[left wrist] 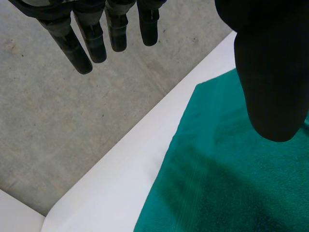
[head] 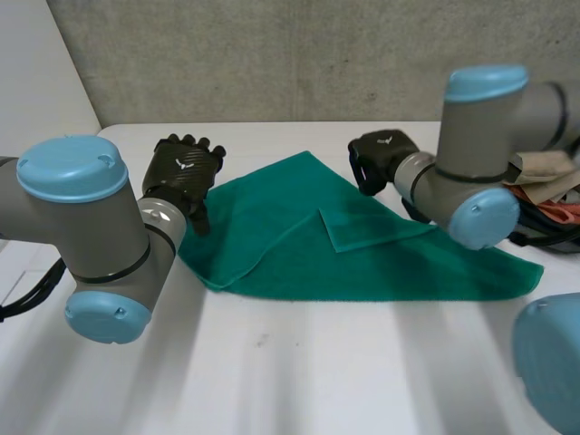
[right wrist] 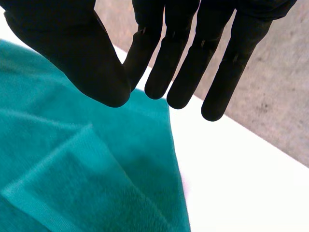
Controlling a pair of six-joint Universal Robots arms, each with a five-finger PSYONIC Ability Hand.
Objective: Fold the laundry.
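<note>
Folding seems only partly done: the green towel (head: 272, 236) lies mid-bench (head: 299, 372) in a rough triangle with one small corner flapped over, while the left hand (head: 186, 168) at its left edge hangs straight-fingered and the right hand (head: 376, 159) at its far edge has its fingers curled, both holding nothing.

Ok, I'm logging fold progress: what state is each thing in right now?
green towel: lying flat, one corner flap folded onto it.
left hand: open, holding nothing, at the towel's edge.
right hand: fingers curled, holding nothing, by the towel's far edge.
clothes pile: heaped, unfolded.
</note>
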